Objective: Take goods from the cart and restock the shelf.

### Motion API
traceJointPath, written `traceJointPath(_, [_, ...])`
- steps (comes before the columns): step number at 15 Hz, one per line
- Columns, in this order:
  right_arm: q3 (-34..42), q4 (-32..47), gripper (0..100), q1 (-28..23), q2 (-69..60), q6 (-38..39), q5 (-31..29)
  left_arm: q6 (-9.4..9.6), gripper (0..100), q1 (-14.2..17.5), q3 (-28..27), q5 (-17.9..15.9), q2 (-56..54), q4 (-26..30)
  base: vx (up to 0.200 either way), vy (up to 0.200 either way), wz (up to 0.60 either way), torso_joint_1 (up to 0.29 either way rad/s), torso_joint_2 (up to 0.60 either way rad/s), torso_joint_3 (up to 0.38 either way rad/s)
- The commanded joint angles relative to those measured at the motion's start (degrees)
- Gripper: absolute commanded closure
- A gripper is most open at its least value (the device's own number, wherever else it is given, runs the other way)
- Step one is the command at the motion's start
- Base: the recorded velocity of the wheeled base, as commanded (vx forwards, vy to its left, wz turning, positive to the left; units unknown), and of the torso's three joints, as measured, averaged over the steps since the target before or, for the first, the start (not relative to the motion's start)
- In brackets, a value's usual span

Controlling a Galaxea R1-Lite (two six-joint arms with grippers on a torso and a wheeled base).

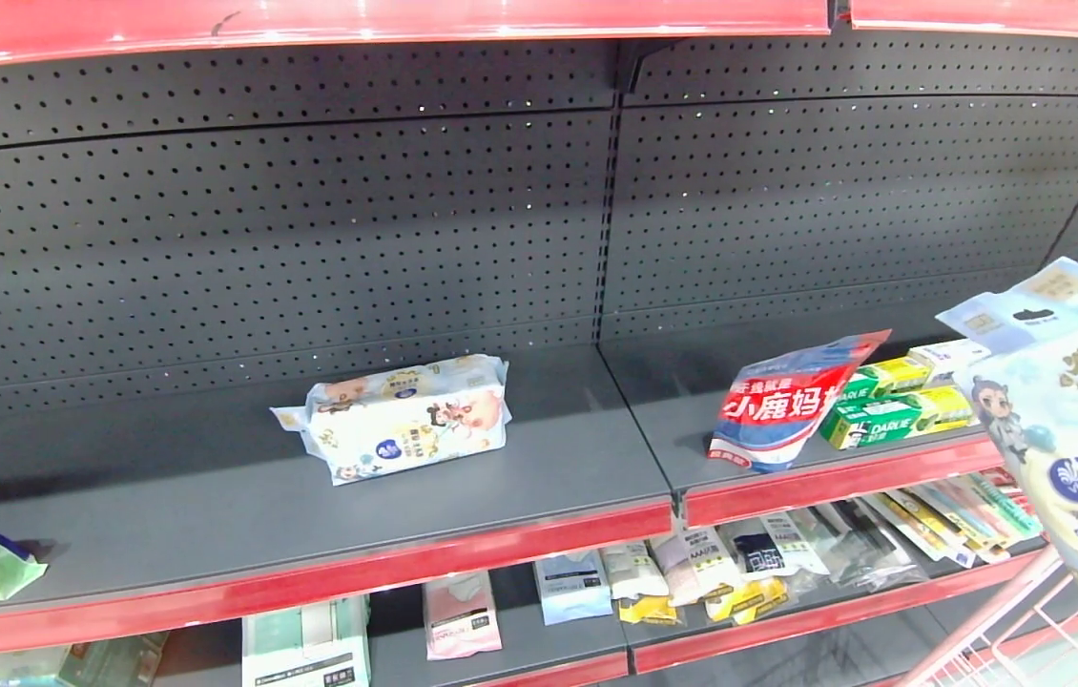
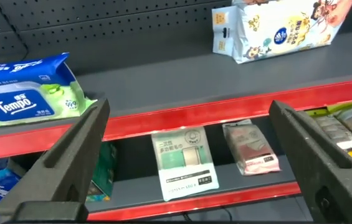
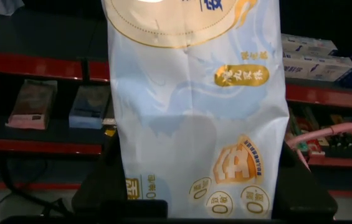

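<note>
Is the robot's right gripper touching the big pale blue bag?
Touching. The right wrist view shows the pale blue bag squeezed between the right gripper's dark fingers.

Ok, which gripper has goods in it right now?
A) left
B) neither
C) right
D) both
C: the right gripper is shut on the pale blue pack, while the left gripper hangs open and empty before the shelf.

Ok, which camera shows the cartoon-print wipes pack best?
Head view: the cartoon-print wipes pack lies whole on the shelf. The left wrist view crops its top; the right wrist view, at most a pale corner.
</note>
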Motion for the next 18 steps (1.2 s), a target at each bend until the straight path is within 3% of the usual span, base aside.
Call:
traceJointPath(1, [-2.39, -0.17, 100, -1.52, 3.54, 0.23, 0.07, -0.03, 0, 0.01, 0.02, 0.1, 0.15, -0.04, 0.0, 0.0, 0.0, 0.0, 0.0, 0.0])
traceJointPath(2, [-3.62, -0.25, 100, -1.52, 4.68, 0.67, 0.16, -0.2, 0, -0.08, 0.02, -0.16, 0.33, 0.05, 0.0, 0.0, 0.0, 0.0, 0.0, 0.0])
traceJointPath(3, [-3.97, -0.25, 100, -1.52, 4.77, 1.55, 0.51, 0.15, 0, -3.68, -4.72, -4.12, 3.49, 0.67, 0.0, 0.0, 0.0, 0.0, 0.0, 0.0])
traceJointPath(4, [-3.97, -0.25, 100, -1.52, 4.77, 1.64, 0.6, 0.15, 0, -4.04, -5.51, -4.29, 4.37, 0.67, 0.0, 0.0, 0.0, 0.0, 0.0, 0.0])
traceJointPath(5, [-3.53, 0.19, 100, -1.43, 4.15, 2.08, 1.39, -3.81, 0, -5.88, -25.82, -1.13, 29.25, -0.13, 0.0, 0.0, 0.0, 0.0, 0.0, 0.0])
traceJointPath(6, [-2.65, 0.36, 100, -1.34, 3.8, 2.08, 1.74, -7.41, 0, -5.88, -32.85, -0.42, 36.19, -0.21, 0.0, 0.0, 0.0, 0.0, 0.0, 0.0])
traceJointPath(7, [-1.51, 0.01, 100, -1.34, 3.71, 1.73, 1.74, -7.15, 0, -5.71, -32.67, -0.07, 43.84, -0.65, 0.0, 0.0, 0.0, 0.0, 0.0, 0.0])
traceJointPath(9, [-1.86, -0.08, 100, -1.61, 3.98, 1.64, 1.3, -6.44, 0, -5.79, -28.8, 0.01, 49.11, -3.11, 0.0, 0.0, 0.0, 0.0, 0.0, 0.0])
traceJointPath(10, [-1.86, -0.08, 100, -1.87, 4.15, 1.64, 0.33, -1.08, 0, -5.71, -28.45, 0.01, 57.99, -9.62, 0.0, 0.0, 0.0, 0.0, 0.0, 0.0])
traceJointPath(11, [-1.77, -0.08, 100, -2.57, 4.33, 1.64, -1.6, 1.47, 0, -5.35, -28.8, 0.19, 63.35, -14.72, 0.0, 0.0, 0.0, 0.0, 0.0, 0.0])
traceJointPath(12, [-1.6, -0.08, 100, -2.75, 4.15, 1.73, -2.13, 4.02, 0, -3.86, -30.21, 0.1, 67.57, -16.03, 0.0, 0.0, 0.0, 0.0, 0.0, 0.0])
traceJointPath(14, [-1.24, 0.19, 100, -2.75, 3.54, 1.9, -2.13, 14.39, 0, 1.06, -35.75, -1.22, 76.88, -15.95, 0.0, 0.0, 0.0, 0.0, 0.0, 0.0])
traceJointPath(15, [-1.16, 0.27, 100, -2.75, 3.54, 1.9, -2.13, 19.05, 0, 2.38, -38.74, -4.03, 80.66, -15.86, 0.0, 0.0, 0.0, 0.0, 0.0, 0.0])
traceJointPath(16, [-1.16, 0.27, 100, -2.75, 4.06, 1.81, -2.21, 23.53, 0, 2.73, -44.8, -12.29, 86.81, -14.01, 0.0, 0.0, 0.0, 0.0, 0.0, 0.0])
traceJointPath(17, [-1.16, 0.27, 100, -2.75, 4.15, 1.73, -2.13, 24.41, 0, 1.5, -49.99, -16.42, 91.91, -11.73, 0.0, 0.0, 0.0, 0.0, 0.0, 0.0])
traceJointPath(18, [-1.16, 0.27, 100, -2.75, 4.15, 1.64, -2.13, 24.32, 0, 0.71, -52.01, -17.48, 93.85, -11.02, 0.0, 0.0, 0.0, 0.0, 0.0, 0.0])
